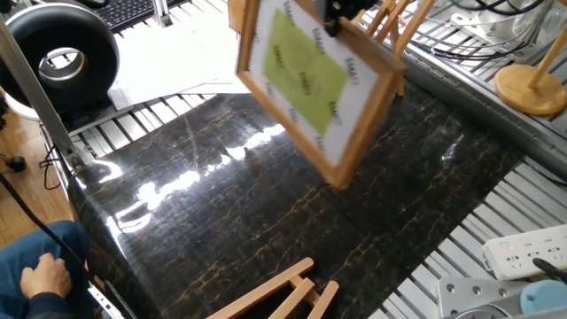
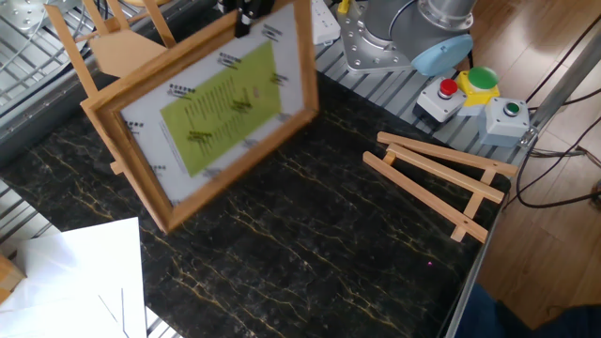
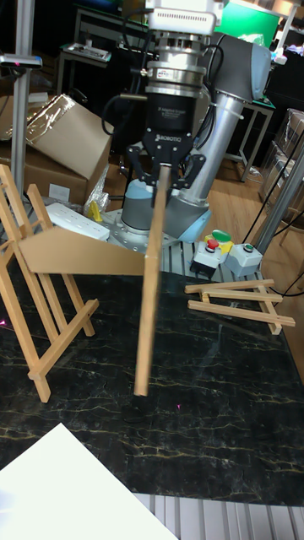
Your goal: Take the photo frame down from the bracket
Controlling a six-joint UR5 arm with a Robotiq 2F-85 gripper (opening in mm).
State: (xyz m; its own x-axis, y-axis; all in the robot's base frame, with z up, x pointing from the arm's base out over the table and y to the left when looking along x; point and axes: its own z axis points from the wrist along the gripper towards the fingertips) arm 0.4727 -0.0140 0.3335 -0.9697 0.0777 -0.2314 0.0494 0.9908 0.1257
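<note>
You have a glossy black marble-look table (image 1: 266, 204) with gold veins, throwing glare. The photo frame (image 1: 312, 84) is pale, smooth wood around a matt white mat; the bracket (image 3: 38, 278) is bare light wood.

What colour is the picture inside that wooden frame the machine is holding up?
Yellow-green, with a white mat around it. The photo frame shows it best in the other fixed view.
</note>
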